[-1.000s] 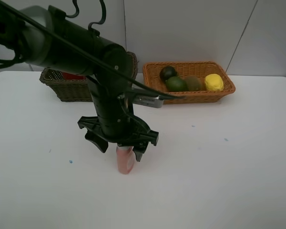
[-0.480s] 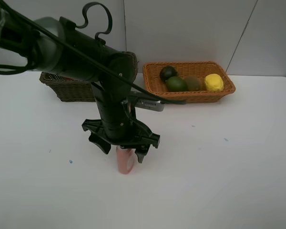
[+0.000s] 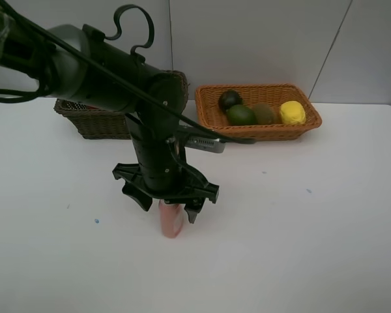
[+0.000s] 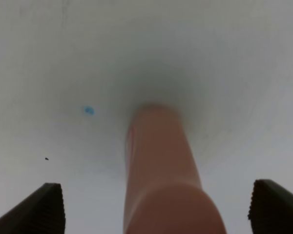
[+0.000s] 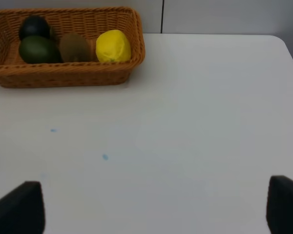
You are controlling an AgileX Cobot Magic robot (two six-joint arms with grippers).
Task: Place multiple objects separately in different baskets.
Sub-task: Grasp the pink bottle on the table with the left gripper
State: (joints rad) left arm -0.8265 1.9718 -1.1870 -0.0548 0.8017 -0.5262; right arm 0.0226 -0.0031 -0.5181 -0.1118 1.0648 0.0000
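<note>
Holding four fruits (image 3: 260,111), orange basket (image 3: 215,117)

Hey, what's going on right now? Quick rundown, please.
Left gripper open, straddling pink bottle on table. Right gripper open, idle, empty. Four fruits in orange basket. Nothing in the way.

Left gripper (image 3: 167,203) straddles pink bottle (image 3: 171,222) (seemingly ungripped).
</note>
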